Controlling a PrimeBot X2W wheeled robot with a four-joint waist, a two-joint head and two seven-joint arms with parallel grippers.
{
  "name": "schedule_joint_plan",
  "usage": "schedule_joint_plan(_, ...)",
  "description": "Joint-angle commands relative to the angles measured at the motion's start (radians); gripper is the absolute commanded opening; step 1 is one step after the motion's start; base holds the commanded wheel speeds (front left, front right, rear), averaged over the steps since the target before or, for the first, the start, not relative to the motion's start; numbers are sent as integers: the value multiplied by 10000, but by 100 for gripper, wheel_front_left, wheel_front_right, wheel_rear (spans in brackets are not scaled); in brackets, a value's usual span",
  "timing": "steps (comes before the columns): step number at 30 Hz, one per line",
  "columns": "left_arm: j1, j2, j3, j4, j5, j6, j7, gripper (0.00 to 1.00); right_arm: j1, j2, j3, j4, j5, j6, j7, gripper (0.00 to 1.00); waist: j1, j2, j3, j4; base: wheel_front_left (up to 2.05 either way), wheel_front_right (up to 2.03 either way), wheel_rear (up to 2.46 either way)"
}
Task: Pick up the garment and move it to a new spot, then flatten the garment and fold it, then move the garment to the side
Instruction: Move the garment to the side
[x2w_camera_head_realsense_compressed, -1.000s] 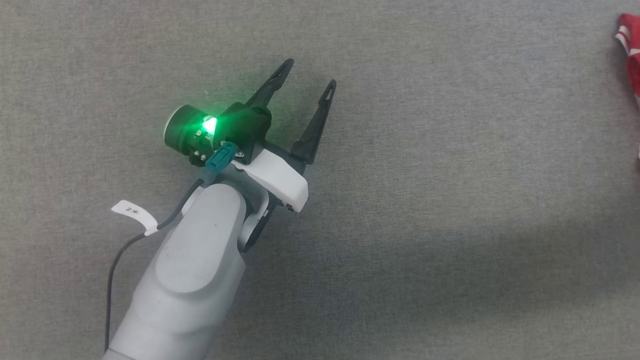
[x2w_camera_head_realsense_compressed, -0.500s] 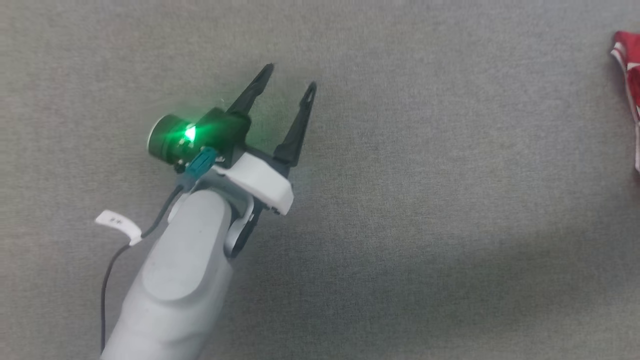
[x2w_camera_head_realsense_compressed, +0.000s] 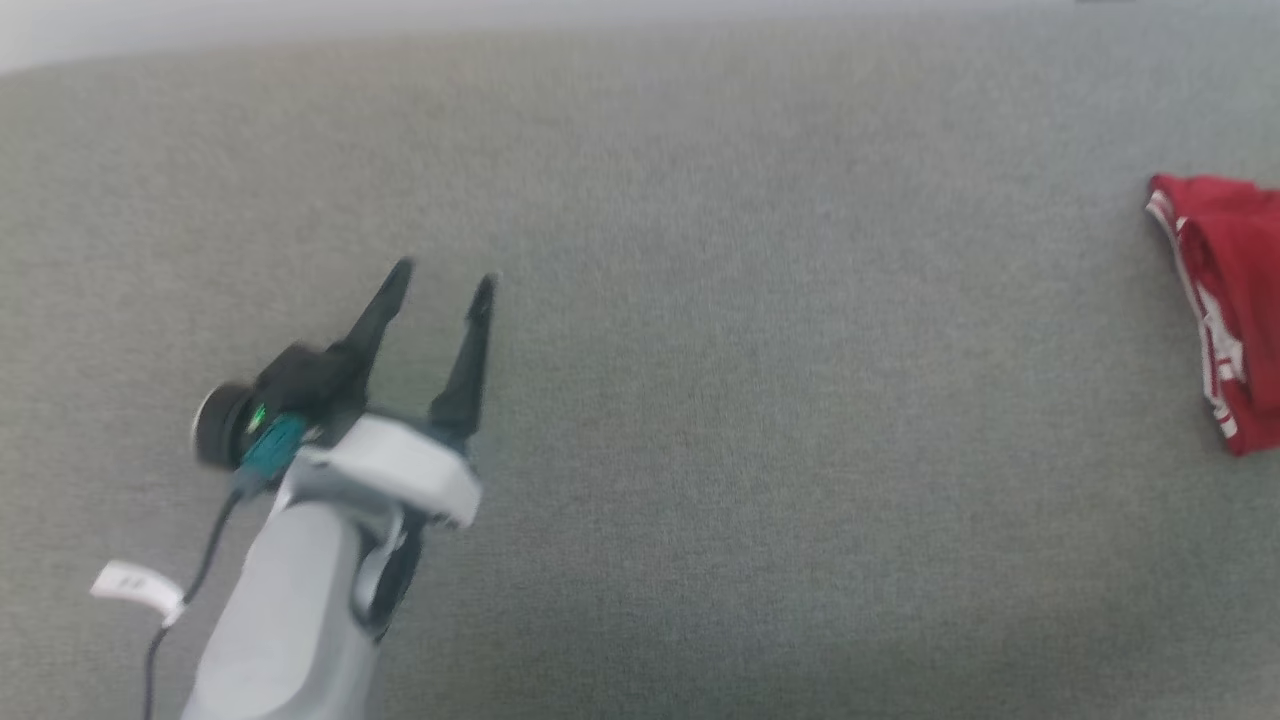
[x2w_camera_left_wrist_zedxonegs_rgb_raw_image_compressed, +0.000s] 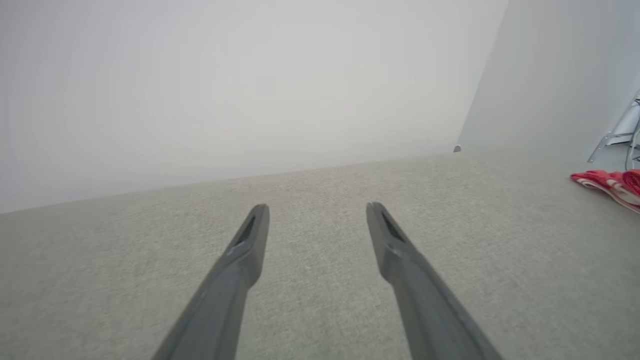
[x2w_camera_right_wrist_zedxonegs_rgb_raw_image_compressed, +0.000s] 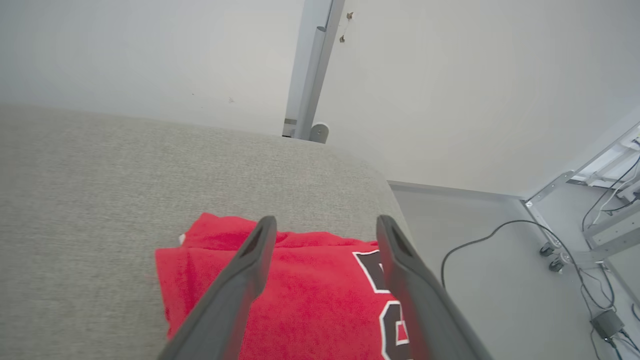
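Grey woven surface (x2w_camera_head_realsense_compressed: 800, 420) carries everything. Closest to the head cam is the pale L forearm (x2w_camera_head_realsense_compressed: 290, 620), well apart from the garment (x2w_camera_head_realsense_compressed: 1225, 300) and off to its left, w/ a black cable and white tag (x2w_camera_head_realsense_compressed: 130, 582) hanging beside it. Next comes the L gripper (x2w_camera_head_realsense_compressed: 443, 275), also far left of the garment, over bare fabric. Its fingers are spread wide w/ nothing between them, and a small green light (x2w_camera_head_realsense_compressed: 258, 415) shows on the wrist cam housing. Head view is blurred, so fine detail there is lost.

Garment lies on the surface in a compact, fairly flat pile: red, w/ red-and-white striped trim along the edge facing the L gripper. In the head view it is cut off by the frame edge. In the R wrist view a dark numeral outlined in white faces up. R gripper (x2w_camera_right_wrist_zedxonegs_rgb_raw_image_compressed: 326, 220) is directly over the garment, fingers wide apart, gripping nothing. The tips are well above the cloth.

Just past the garment the surface ends in a rounded corner. Beyond that is grey floor (x2w_camera_right_wrist_zedxonegs_rgb_raw_image_compressed: 450, 210) w/ a loose black lead (x2w_camera_right_wrist_zedxonegs_rgb_raw_image_compressed: 480, 235) and a metal frame on casters (x2w_camera_right_wrist_zedxonegs_rgb_raw_image_compressed: 555, 262). Farthest behind the garment, a grey upright post (x2w_camera_right_wrist_zedxonegs_rgb_raw_image_compressed: 312, 75) stands against the white wall (x2w_camera_right_wrist_zedxonegs_rgb_raw_image_compressed: 450, 75).
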Motion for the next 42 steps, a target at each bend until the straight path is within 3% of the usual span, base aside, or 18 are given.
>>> schedule_joint_plan(1, 270, 51, 143, -43, 4, -5, -44, 100, 236, 191, -4, -129, 124, -19, -101, 100, 0, -1, -554, 91, 0, 0, 0)
schedule_joint_plan(8, 1637, 557, 849, -284, -471, -9, -42, 100, 1421, 884, -309, -1729, 96, -19, -162, 100, 0, -1, -1606, 173, 0, 0, 0)
schedule_joint_plan(20, 3797, 1208, 1352, -1017, -1123, -12, -42, 100, 4787, 2599, -2837, -4560, -2032, -19, -166, 100, 0, -1, -2941, 327, 0, 0, 0)
schedule_joint_plan(29, 4854, 1126, 2045, -1624, -946, -13, -42, 100, 7046, 3980, -4635, -6640, -3461, -19, -167, 100, 0, -1, -3293, 483, 0, 0, 0)
schedule_joint_plan(42, 5482, 984, 2414, -1931, -885, -12, -42, 100, 8798, 5141, -5674, -8190, -4314, -19, -157, 100, 0, -1, -3438, 643, 0, 0, 0)
